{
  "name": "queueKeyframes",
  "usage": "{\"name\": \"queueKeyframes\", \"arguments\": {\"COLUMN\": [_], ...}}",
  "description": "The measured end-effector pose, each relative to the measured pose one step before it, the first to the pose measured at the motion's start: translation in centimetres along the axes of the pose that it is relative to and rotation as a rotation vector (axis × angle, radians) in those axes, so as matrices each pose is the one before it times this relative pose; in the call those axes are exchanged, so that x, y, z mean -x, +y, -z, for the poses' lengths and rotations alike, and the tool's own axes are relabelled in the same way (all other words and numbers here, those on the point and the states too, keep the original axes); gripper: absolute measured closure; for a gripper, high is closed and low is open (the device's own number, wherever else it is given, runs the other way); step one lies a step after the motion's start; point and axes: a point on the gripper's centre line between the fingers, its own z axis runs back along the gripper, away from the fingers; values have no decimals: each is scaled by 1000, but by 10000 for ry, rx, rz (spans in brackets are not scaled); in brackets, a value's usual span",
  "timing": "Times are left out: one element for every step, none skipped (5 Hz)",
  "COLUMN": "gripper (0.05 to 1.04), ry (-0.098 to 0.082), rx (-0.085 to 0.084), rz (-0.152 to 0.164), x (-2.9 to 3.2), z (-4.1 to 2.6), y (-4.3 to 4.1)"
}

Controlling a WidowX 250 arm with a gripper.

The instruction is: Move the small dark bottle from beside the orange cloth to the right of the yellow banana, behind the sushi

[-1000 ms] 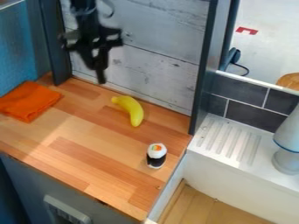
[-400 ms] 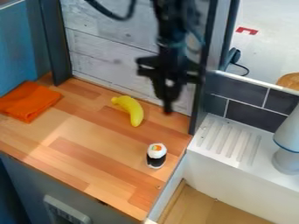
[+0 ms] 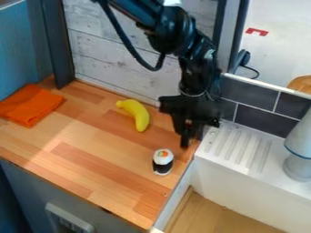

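Camera view: one, raised, looking down at a slant; middling distance; wooden counter below, plank wall towards eleven o'clock, white drainboard at four.

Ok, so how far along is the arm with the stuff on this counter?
Nothing looks done yet: the toy sushi roll stands and the banana lies on the wooden counter. Nothing appears in hand; the gripper hangs near the sushi roll. Any lifting seems left.

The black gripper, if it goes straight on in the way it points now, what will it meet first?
Most likely the wooden counter, near its right edge: the gripper points down there. The sushi roll seems just beside that line, but depth is unclear from this view.
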Motion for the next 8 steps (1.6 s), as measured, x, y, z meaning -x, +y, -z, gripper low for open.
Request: {"name": "queueKeyframes", "arguments": {"gripper": [749,749,749,749,683,373,94,79], "ry": [-15,-58,91,0,0,278,116,18], "rx": [-78,-49,30,-4,-31,-130,-36,39], "rz": [-382,-471,62,-15,48,-130,-15,-44], "x": [-1297,-1424,-144,-17,18,619,432,29], "z": [964,434,176,6,-7,1114,234,0], "y": [1269,1568,86,62,-6,247,109,-61]}}
